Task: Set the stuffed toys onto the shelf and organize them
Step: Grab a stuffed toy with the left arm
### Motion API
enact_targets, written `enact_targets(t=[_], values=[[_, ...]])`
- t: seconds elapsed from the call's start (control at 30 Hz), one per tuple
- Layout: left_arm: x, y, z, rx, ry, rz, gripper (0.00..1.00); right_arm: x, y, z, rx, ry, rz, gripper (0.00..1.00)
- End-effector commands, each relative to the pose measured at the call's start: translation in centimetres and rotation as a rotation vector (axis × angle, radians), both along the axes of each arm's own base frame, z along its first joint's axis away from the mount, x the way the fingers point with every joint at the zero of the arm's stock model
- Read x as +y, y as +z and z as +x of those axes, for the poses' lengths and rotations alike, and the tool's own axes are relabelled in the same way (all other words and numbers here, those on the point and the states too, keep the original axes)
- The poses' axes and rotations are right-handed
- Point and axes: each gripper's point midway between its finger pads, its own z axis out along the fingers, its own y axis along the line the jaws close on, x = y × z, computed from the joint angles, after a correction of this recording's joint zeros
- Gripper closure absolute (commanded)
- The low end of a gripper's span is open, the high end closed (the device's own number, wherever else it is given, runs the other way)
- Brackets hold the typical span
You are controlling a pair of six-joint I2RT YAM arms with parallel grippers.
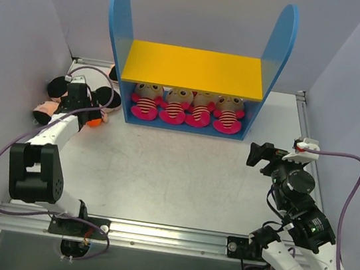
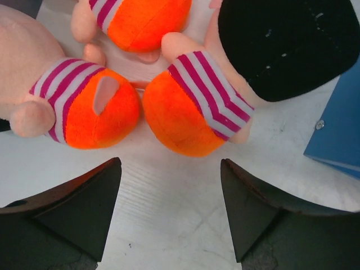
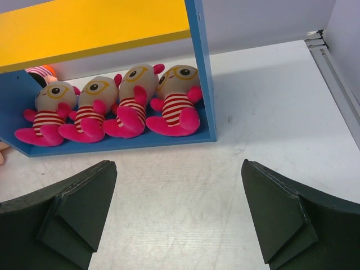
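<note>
Scuffed white tabletop (image 1: 181, 175), plain lilac-grey walls (image 1: 22, 19), shelf (image 1: 196, 70) upper centre (left gripper (image 2: 170, 169), right gripper (image 3: 179, 169): both agape).

Four stuffed toys (image 3: 130, 104) inside shelf (image 3: 200, 67)

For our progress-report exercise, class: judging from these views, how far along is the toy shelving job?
Done: four pink-legged toys sit in a row on the lower level of the shelf. In hand: nothing yet; the left gripper hovers open just short of the orange-bottomed toys on the table. Left: those toys; the yellow upper board is bare.
</note>
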Motion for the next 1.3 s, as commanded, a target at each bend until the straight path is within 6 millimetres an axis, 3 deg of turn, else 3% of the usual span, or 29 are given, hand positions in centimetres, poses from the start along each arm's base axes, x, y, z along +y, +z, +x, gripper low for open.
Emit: enact_targets(t=[0.0,0.4,0.63,0.73,0.77,0.87,0.93,1.1,1.27], values=[[1.0,2.8,3.8,-0.146,0.017,-0.061,0.21,0.2,0.1,0.0,-0.006,0.002,0.011,0.00],[0.5,-0.3,6.0,-0.114,0.035,-0.140,0.27,0.4,-1.1,0.8,0.039,-0.011,-0.014,0.01],[0.3,-3.3,6.4,-0.043,0.068,-0.177,0.40,0.7,-1.4,1.0,0.049,-0.003,-0.022,0.00],[0.3,-4.3,6.3,-0.002,0.076,-0.183,0.51,0.9,-1.5,1.2,0.055,0.002,-0.026,0.01],[0.3,-4.3,6.4,0.000,0.079,-0.184,0.65,1.0,-1.6,1.2,0.055,0.005,-0.026,0.01],[0.4,-4.2,5.9,0.005,0.087,-0.188,0.88,1.1,-1.8,1.3,0.062,0.008,-0.030,0.01],[0.4,-3.4,5.5,-0.004,0.094,-0.184,0.96,1.2,-1.7,1.3,0.059,0.011,-0.026,0.01],[1.8,-1.1,2.9,0.020,0.193,-0.138,0.98,1.4,-2.0,1.4,0.064,0.016,-0.023,0.02],[1.3,0.4,-0.9,0.063,0.217,-0.152,0.98,1.5,-2.0,1.3,0.068,0.028,-0.029,0.02]])
